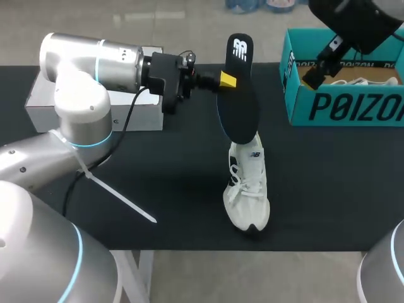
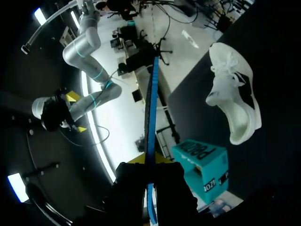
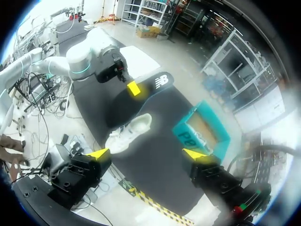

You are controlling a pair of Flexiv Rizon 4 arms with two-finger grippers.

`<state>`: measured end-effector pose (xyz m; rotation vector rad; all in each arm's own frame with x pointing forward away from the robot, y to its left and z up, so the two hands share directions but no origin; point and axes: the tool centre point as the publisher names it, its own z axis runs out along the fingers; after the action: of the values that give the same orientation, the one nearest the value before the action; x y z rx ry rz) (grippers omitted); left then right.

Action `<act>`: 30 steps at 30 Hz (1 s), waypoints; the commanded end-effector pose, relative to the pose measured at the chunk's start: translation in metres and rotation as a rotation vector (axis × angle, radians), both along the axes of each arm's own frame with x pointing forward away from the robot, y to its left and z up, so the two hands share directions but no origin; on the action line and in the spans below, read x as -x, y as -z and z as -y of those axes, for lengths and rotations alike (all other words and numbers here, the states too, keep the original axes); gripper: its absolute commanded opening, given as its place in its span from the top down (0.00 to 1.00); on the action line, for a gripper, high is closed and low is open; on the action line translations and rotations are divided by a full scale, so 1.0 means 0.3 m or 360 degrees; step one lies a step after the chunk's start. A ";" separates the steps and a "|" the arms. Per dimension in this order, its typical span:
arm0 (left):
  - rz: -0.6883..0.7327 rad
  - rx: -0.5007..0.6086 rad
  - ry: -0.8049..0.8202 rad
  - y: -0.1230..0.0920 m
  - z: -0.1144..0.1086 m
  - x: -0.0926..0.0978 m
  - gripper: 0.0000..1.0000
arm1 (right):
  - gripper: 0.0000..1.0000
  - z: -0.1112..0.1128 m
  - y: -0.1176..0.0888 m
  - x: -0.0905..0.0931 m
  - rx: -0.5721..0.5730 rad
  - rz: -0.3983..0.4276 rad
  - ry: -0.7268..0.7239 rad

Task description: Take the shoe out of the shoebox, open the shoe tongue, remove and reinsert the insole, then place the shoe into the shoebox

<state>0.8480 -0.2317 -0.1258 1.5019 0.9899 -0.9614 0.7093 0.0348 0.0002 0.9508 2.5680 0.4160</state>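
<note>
A robotics lab is shown: a black worktop (image 1: 158, 183) is flanked by the silver left arm (image 1: 82, 107) and right arm (image 1: 356, 19).

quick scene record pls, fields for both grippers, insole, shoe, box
left gripper: shut on insole, above the table
insole: dark, out of the shoe, held upright
shoe: white, on the table, outside the box
box: teal, open, table's far right
right gripper: open, holding nothing

left gripper (image 1: 227, 80) clamping insole (image 1: 238, 107) | right gripper (image 3: 146, 154) spread wide, aloft
</note>
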 end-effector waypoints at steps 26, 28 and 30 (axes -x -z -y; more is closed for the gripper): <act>0.0003 0.0002 -0.0004 0.002 0.003 0.001 1.00 | 0.00 0.040 0.090 -0.058 -0.0389 -0.0239 -0.0104; 0.0003 0.0002 -0.0004 0.002 0.003 0.001 1.00 | 0.00 0.038 0.119 -0.073 -0.0549 -0.0325 -0.0133; 0.0003 0.0002 -0.0004 0.002 0.003 0.001 1.00 | 0.00 0.032 0.132 -0.082 -0.0685 -0.0385 -0.0164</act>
<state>0.8476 -0.2315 -0.1258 1.5010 0.9906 -0.9610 0.7245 0.0326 -0.0166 1.0538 2.6999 0.6193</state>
